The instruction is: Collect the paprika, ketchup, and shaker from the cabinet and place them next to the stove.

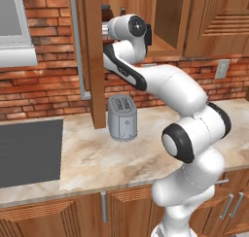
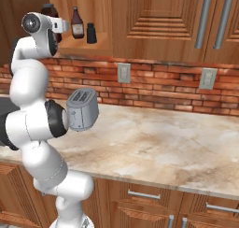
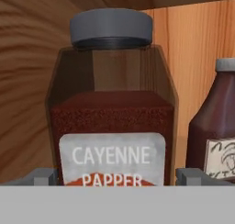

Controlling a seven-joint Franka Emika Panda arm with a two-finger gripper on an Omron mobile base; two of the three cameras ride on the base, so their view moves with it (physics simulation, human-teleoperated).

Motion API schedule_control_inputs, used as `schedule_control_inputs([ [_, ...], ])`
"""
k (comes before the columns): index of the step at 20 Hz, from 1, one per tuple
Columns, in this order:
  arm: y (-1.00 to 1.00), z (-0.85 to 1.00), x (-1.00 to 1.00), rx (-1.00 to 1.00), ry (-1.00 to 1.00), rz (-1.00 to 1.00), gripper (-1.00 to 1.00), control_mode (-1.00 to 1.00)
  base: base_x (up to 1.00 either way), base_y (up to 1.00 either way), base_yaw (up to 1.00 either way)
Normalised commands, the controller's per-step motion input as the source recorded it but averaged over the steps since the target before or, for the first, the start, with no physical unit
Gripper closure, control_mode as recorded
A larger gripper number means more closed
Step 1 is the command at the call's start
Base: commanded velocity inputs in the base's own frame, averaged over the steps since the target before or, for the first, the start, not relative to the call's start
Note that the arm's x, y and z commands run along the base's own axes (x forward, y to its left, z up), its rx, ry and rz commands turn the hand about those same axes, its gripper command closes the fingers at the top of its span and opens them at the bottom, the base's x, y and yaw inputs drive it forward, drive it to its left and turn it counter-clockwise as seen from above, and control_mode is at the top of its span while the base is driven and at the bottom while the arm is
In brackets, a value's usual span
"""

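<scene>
Up at the cabinet point(image 1: 92, 46) shelf in both base views, the arm reaches toward the paprika point(image 2: 49, 12), ketchup point(image 2: 77, 24) and shaker point(image 2: 91, 33). Through the hand view, gripper point(image 3: 117, 177) fingers spread wide and empty, flanking the jar; best advance squarely, then close below its cap

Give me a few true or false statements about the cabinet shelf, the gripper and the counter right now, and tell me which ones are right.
1. The gripper is open, its fingertips either side of the paprika. True.
2. The paprika's cap is off. False: a dark cap sits on it.
3. The ketchup stands on the cabinet shelf between the paprika and the shaker. True.
4. The toaster lies on its side. False: it stands upright on the counter.
5. The shaker is already by the stove. False: it is on the shelf.
</scene>
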Motion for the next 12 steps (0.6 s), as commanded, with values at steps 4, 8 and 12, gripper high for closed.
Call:
schedule_control_inputs([
  [4, 0.0, 0.0, 0.21, 0.0, 0.01, 0.0, -1.0, -1.0, 0.0, 0.0, 0.0],
  [8, 0.0, 0.0, 0.17, 0.0, 0.01, 0.0, -1.0, -1.0, 0.0, 0.0, 0.0],
  [12, 0.0, 0.0, 0.07, 0.0, 0.01, 0.0, -1.0, -1.0, 0.0, 0.0, 0.0],
])
